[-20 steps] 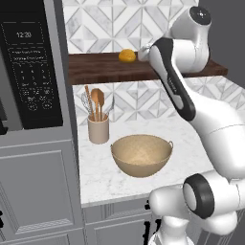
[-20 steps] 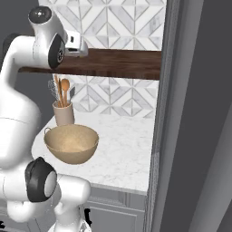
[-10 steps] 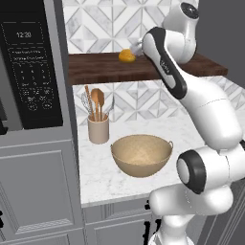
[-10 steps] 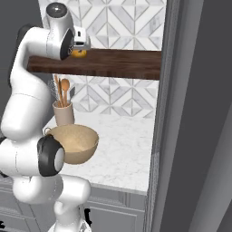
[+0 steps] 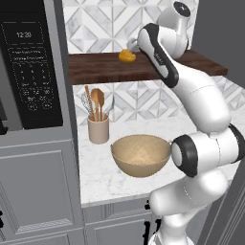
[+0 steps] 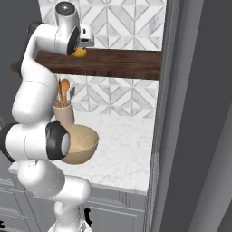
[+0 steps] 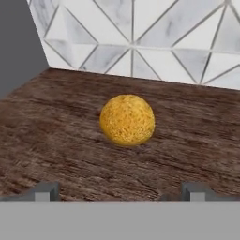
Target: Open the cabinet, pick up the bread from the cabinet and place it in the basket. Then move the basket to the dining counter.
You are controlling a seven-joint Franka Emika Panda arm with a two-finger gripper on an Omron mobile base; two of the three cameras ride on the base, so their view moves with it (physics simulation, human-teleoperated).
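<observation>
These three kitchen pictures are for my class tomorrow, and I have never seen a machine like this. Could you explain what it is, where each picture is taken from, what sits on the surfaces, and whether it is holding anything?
The white jointed machine is a robot arm on a base that can drive, in a computer-rendered kitchen. Two pictures come from cameras on the base, behind the arm to its left and right. The third looks out from the hand itself.

On the white worktop sit a tan woven basket and a crock of wooden utensils. Above them is a dark brown wooden board, part of the cabinet, carrying a small golden bun, the bread.

The gripper is raised to the board and points at the bread. Its two finger tips stand apart, with the bread lying ahead of them, so it is open and holds nothing yet.
</observation>
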